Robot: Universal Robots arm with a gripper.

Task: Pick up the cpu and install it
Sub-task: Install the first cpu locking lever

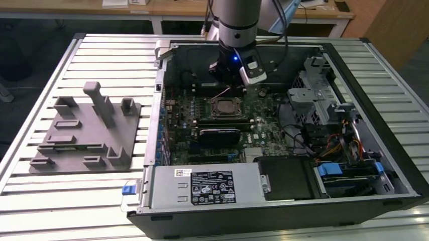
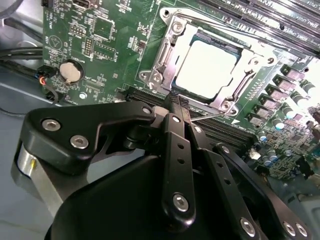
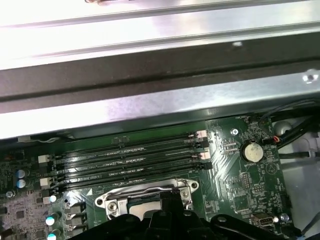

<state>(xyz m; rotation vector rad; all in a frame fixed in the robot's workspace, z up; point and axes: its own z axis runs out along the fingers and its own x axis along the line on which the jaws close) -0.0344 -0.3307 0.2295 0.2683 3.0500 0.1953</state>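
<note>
One arm over the open computer case, cpu seated in its socket.

I see the case lying on the slatted metal worktop, with a grey fixture block on the exterior view's left, well apart from it. My arm reaches down into the case above the green motherboard. In the second wrist view my end effector has its fingers pressed together, gripping nothing, the tips just beside the socket frame. The cpu lies flat inside that frame, silver top up.
</note>
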